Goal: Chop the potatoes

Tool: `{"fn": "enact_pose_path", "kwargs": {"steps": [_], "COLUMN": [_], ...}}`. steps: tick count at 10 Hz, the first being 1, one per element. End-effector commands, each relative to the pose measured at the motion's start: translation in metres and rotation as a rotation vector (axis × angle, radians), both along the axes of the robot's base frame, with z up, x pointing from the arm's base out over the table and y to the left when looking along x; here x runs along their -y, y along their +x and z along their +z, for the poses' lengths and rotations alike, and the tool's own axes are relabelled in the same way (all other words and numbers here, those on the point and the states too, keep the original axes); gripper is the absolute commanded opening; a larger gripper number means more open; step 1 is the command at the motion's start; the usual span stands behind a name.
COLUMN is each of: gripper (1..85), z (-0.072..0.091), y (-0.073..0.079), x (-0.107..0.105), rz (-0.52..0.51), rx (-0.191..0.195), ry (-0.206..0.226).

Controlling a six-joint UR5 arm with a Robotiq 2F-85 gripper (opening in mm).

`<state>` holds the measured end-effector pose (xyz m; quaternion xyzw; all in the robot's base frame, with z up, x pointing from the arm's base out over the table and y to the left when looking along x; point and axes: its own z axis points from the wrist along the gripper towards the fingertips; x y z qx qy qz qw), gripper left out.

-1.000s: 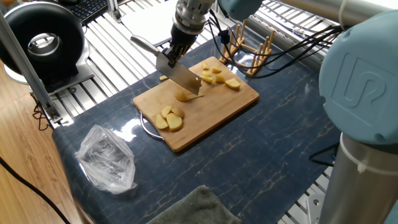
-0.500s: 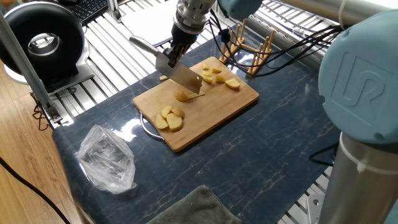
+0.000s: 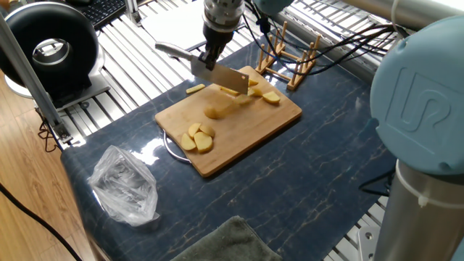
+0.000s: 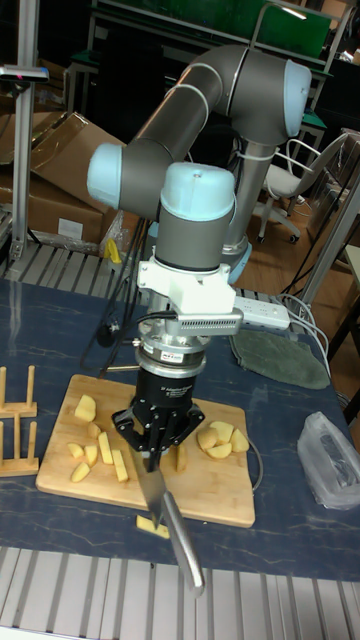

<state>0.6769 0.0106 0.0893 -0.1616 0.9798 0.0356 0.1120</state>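
Note:
My gripper (image 3: 212,56) is shut on a knife (image 3: 228,78), whose wide blade hangs tilted above the far part of the bamboo board (image 3: 246,129). The potatoes lie on the board. One rounded piece (image 3: 215,112) sits mid-board just below the blade, a few slices (image 3: 197,138) lie at the near left, and several wedges (image 3: 259,91) at the far right. One stick (image 3: 194,88) lies off the board on the mat. In the tall fixed view the gripper (image 4: 155,452) points down over the board (image 4: 210,492), with the knife (image 4: 153,490) toward the camera and potato pieces (image 4: 222,438) either side.
A crumpled plastic bag (image 3: 123,185) lies left of the board. A wooden rack (image 3: 290,58) stands behind it, with cables. A grey towel (image 3: 225,243) lies at the near edge. A black round device (image 3: 51,47) sits far left. A wire ring (image 3: 168,148) pokes out from under the board.
The knife has lifted off the rounded piece and swung up and toward the far right of the board. A cut potato stick has moved from beside the rounded piece toward the far right wedges; the other potatoes have stayed in place.

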Motion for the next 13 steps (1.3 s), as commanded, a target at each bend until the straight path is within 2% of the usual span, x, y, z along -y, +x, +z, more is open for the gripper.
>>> {"fn": "enact_pose_path", "kwargs": {"steps": [1, 2, 3, 4, 5, 6, 9, 11, 13], "gripper": [1.0, 1.0, 1.0, 1.0, 1.0, 1.0, 1.0, 1.0, 1.0], "z": [0.006, 0.008, 0.009, 0.011, 0.013, 0.019, 0.036, 0.026, 0.018], "y": [-0.008, -0.004, -0.007, -0.012, -0.017, -0.026, -0.031, -0.025, -0.022], "x": [-0.026, -0.013, -0.017, -0.031, -0.045, -0.068, -0.091, -0.093, -0.086], "rz": [-0.081, -0.052, -0.071, -0.104, -0.138, -0.199, -0.261, -0.267, -0.254], "rx": [-0.031, -0.018, -0.029, -0.046, -0.057, -0.074, -0.101, -0.073, -0.055], "ry": [0.087, 0.028, 0.044, 0.092, 0.117, 0.154, 0.150, 0.161, 0.166]}}
